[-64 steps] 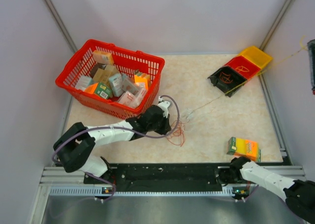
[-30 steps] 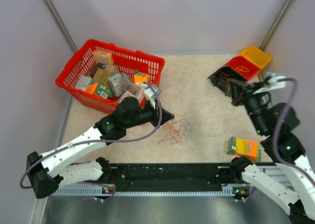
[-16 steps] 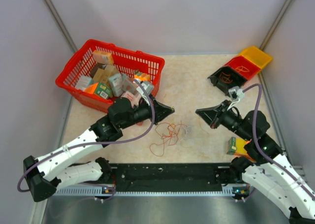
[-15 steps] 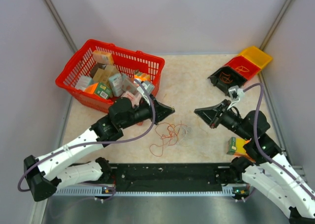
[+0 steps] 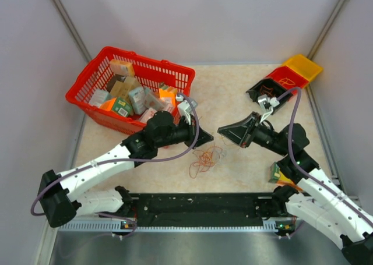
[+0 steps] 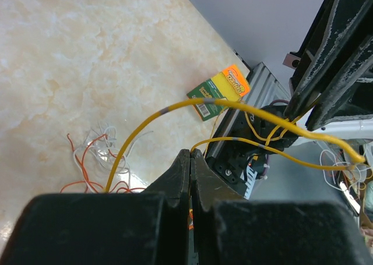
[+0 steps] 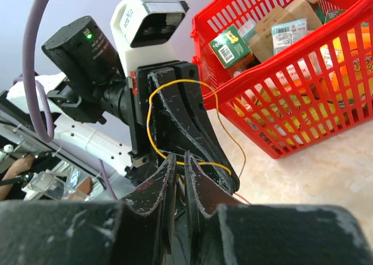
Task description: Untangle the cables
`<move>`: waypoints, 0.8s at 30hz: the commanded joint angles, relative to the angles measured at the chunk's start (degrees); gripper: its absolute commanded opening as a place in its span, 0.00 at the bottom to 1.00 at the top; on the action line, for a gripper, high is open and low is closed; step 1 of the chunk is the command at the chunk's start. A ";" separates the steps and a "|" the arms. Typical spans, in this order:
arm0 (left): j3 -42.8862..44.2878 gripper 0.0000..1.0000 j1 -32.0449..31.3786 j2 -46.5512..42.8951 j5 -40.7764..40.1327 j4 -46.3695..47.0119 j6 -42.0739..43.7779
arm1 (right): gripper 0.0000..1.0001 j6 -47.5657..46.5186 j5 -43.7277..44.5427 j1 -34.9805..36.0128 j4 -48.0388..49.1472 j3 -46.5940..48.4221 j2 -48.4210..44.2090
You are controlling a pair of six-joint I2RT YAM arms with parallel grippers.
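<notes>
Orange cables [image 5: 203, 158] tangled, left claw [image 5: 206, 139] closed

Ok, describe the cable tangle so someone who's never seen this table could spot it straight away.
On the beige marbled table, find the red plastic basket at the left; right of it the left gripper and right gripper face tip to tip. The cable tangle lies just on the near side of them: hair-thin orange-red loops, unlike the thick purple-grey arm cables.

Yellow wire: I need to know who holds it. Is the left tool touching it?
Touching. The left wrist view shows the yellow wire running out from the shut left tool; the right wrist view shows it looped over that tool.
</notes>
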 commanded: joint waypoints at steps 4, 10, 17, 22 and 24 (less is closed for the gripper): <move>4.22 0.00 -0.15 2.57 2.80 0.52 -1.15 | 0.02 -6.44 8.03 0.41 -8.24 2.98 1.69; 2.99 0.48 -0.24 2.66 -1.41 -1.85 2.10 | 0.00 -11.45 24.16 0.32 -28.05 10.79 -1.56; -0.96 0.86 -2.17 -1.11 -3.09 -3.79 8.60 | 0.00 -15.41 32.30 0.32 -39.48 24.07 -3.58; -4.39 0.70 -4.54 -0.34 -4.92 -4.41 11.15 | 0.00 -16.38 36.11 0.32 -41.34 29.08 -4.20; -5.53 0.80 -4.90 1.86 -7.74 -4.32 11.25 | 0.00 -16.12 35.76 0.32 -41.34 30.84 -3.94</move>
